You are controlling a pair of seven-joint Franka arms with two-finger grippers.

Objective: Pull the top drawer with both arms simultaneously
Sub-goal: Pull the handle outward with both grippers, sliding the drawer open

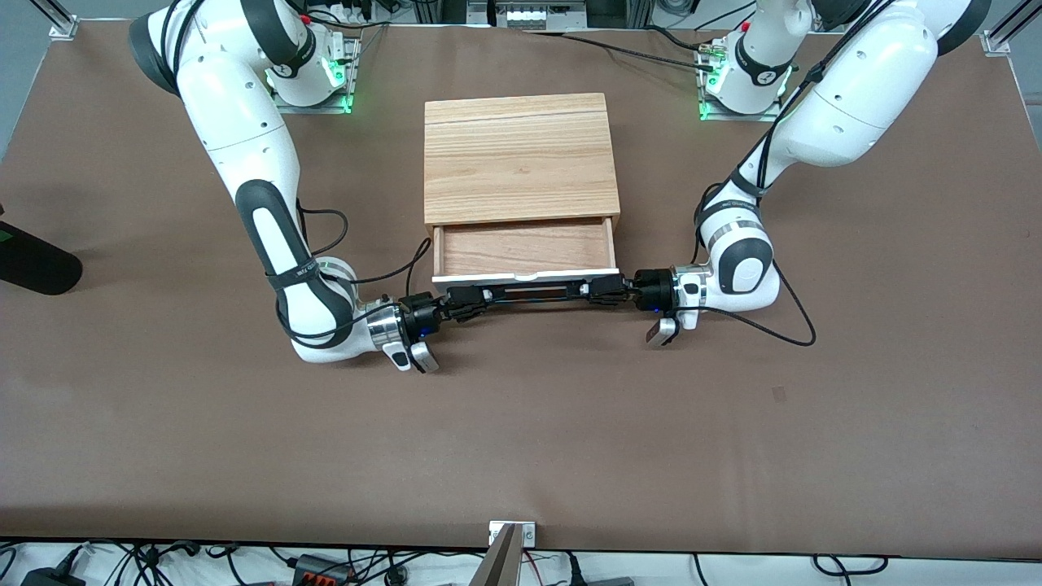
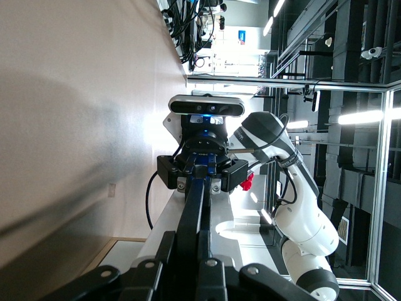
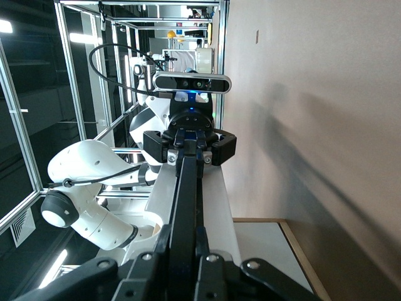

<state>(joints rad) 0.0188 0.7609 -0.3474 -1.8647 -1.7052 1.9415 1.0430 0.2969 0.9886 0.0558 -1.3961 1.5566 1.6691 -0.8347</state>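
Note:
The top drawer (image 1: 525, 248) stands partly pulled out of the cabinet, its light-brown wooden inside showing. Its white front panel (image 1: 570, 274) carries the long black bar handle (image 1: 533, 291). My left gripper (image 1: 589, 287) is shut on the handle's end toward the left arm. My right gripper (image 1: 479, 295) is shut on the end toward the right arm. In the left wrist view the fingers (image 2: 164, 248) clamp the handle (image 2: 193, 207), with the white panel (image 2: 250, 238) beside it. In the right wrist view the fingers (image 3: 164, 241) clamp the handle (image 3: 187, 194).
The light wooden cabinet top (image 1: 518, 155) lies above the drawer. A dark object (image 1: 32, 262) sits at the table's edge at the right arm's end. Cables trail from both wrists onto the brown table (image 1: 521, 423).

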